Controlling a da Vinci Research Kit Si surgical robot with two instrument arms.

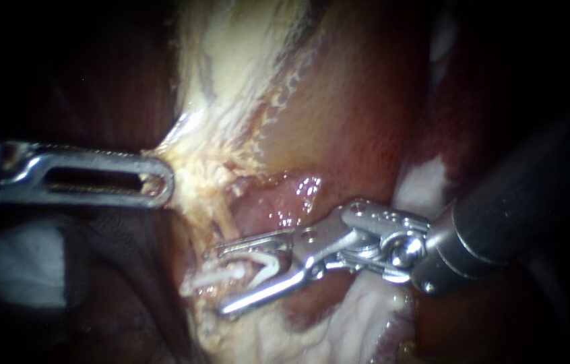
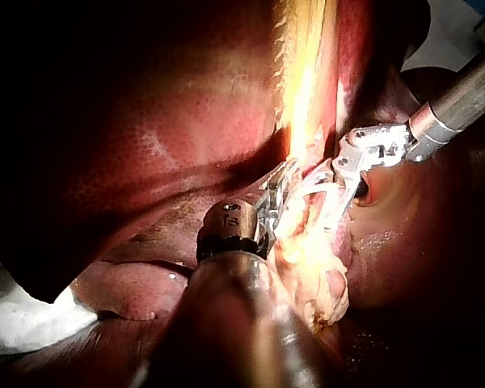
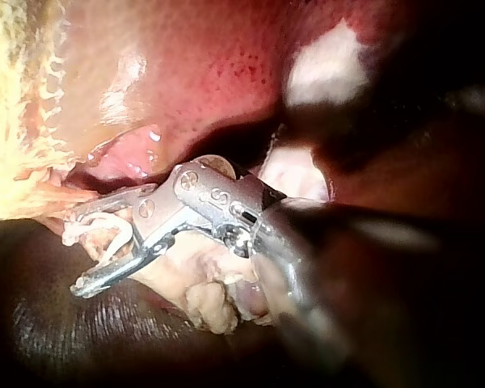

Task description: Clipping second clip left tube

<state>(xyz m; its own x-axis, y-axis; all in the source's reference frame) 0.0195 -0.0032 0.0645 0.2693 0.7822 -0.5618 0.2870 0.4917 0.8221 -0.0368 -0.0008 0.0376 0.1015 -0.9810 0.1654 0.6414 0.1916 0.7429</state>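
Observation:
My right instrument [image 1: 217,282] comes in from the right, its jaws standing wide open. Between them lies a white clip [image 1: 266,264], bent in a V, with a white strand [image 1: 214,278] beside it. A pale stringy tube [image 1: 221,219] runs down from the frayed yellow-white tissue [image 1: 231,81] into the gap of the jaws. My left instrument [image 1: 166,180] reaches in from the left; its slotted jaws lie together on the edge of that pale tissue and pull it into a point. The right wrist view shows the open jaws [image 3: 75,252] around the white clip [image 3: 105,234].
Red-brown liver [image 1: 372,108] rises behind the right instrument. A glistening pink fold [image 1: 292,199] sits just above its jaws. White material [image 1: 22,263] lies at the lower left and more [image 1: 423,182] beside the right shaft. In the left wrist view both instruments [image 2: 284,179] [image 2: 319,202] meet at the pale tissue.

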